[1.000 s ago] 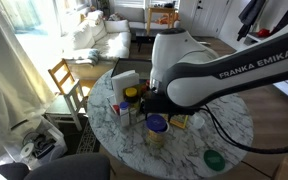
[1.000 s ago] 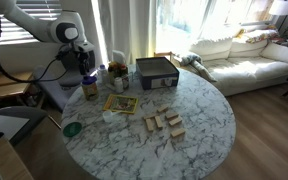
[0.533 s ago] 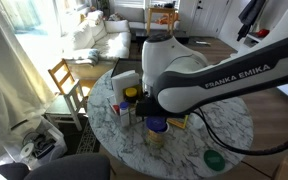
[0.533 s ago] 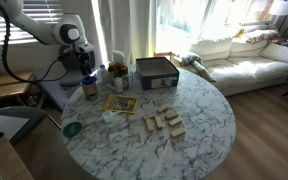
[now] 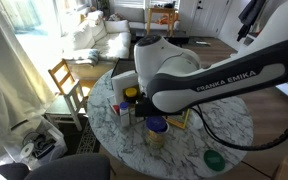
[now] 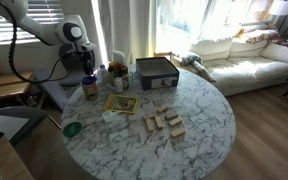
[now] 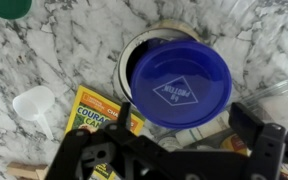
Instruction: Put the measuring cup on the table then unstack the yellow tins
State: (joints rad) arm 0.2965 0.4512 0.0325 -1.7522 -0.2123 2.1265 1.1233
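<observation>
Two black fingers (image 7: 256, 138) of the gripper (image 7: 184, 125) come in at the near edge of the wrist view. The jaws are spread wide, one on each side of the lid (image 7: 180, 88), and they grip nothing. Whether they touch the lid I cannot tell. The lid shows as a round blue face seen straight from above. It lies askew on top of the yellow tins (image 7: 132, 52), whose dark inside shows at one side, so the lid is not on the table (image 7: 74, 50).

Just beside the tins lies a yellow printed card (image 7: 92, 115), and next to the card, further from the tins, is a small white scoop (image 7: 34, 103). A flat green disc (image 7: 9, 7) lies well apart from the tins, at the corner of this view.

In an exterior view the tins stand stacked, with the blue lid on top, and the thick white arm (image 5: 199, 80) curves in from the side of the picture and bends over it. Its big rounded joint hangs above the tins and hides most of the gripper. In an exterior view the arm reaches in from the upper corner, folds at the elbow and points the wrist straight down.

Beyond the tins stand a jar with a yellow cap (image 5: 132, 96) and a white box (image 5: 124, 80). Some wooden blocks (image 6: 164, 123) and a dark box (image 6: 156, 70) lie well apart from the tins.
</observation>
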